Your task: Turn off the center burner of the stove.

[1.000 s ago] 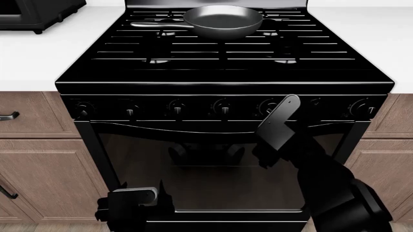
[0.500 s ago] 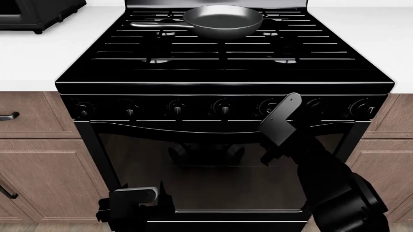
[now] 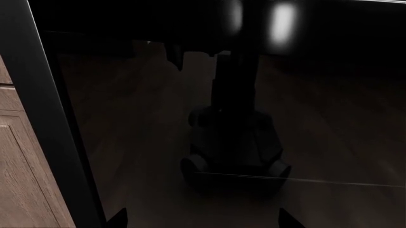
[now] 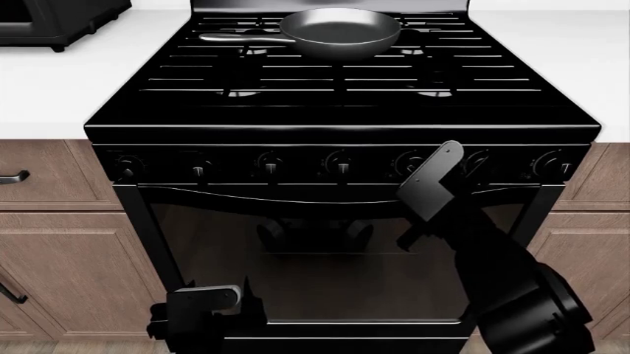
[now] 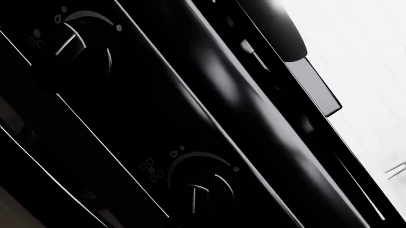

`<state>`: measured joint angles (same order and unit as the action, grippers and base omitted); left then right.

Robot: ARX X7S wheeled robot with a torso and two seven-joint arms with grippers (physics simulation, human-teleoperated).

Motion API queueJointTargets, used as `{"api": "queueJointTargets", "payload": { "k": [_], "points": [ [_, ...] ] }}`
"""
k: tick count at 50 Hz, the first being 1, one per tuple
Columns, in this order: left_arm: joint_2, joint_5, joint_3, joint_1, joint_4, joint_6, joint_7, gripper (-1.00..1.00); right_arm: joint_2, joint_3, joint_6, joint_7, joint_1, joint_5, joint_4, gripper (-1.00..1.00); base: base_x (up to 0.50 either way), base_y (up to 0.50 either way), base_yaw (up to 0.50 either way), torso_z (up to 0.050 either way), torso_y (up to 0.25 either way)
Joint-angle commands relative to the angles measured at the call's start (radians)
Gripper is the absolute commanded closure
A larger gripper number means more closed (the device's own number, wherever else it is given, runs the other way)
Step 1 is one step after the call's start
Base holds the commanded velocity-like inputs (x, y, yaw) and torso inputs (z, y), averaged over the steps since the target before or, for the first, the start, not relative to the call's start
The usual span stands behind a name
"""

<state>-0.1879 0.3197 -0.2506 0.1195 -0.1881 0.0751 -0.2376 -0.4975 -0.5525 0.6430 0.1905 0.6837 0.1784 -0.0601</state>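
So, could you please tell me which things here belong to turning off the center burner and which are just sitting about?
Part of the job:
- stove
- its front row of knobs
- right gripper, raised at the knob panel

Just lying about:
- frying pan on the back grates
- microwave
- wooden cabinets
- left gripper, low by the oven door

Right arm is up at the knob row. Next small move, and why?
Probably shift the right gripper toward the robot's right, to the sixth knob. It sits in front of the panel between the fifth and sixth knobs, gripping nothing as far as the head view shows, and the stove has seven knobs.
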Motion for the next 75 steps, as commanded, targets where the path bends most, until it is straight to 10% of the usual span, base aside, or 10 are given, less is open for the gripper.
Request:
{"api": "queueJointTargets", "payload": {
  "k": [1,75],
  "points": [
    [-0.003,0.004,-0.004,0.001,-0.002,-0.002,-0.004,-1.00,0.021,0.056,-0.038,-0.018,-0.022,-0.050,-0.005,1.00,0.00,0.00,0.00,0.000,0.000],
    [-0.021,0.035,-0.031,0.008,-0.009,-0.005,-0.025,-1.00,0.201,0.345,-0.277,-0.141,-0.106,-0.350,0.156,1.00,0.00,0.00,0.00,0.000,0.000]
  ]
}}
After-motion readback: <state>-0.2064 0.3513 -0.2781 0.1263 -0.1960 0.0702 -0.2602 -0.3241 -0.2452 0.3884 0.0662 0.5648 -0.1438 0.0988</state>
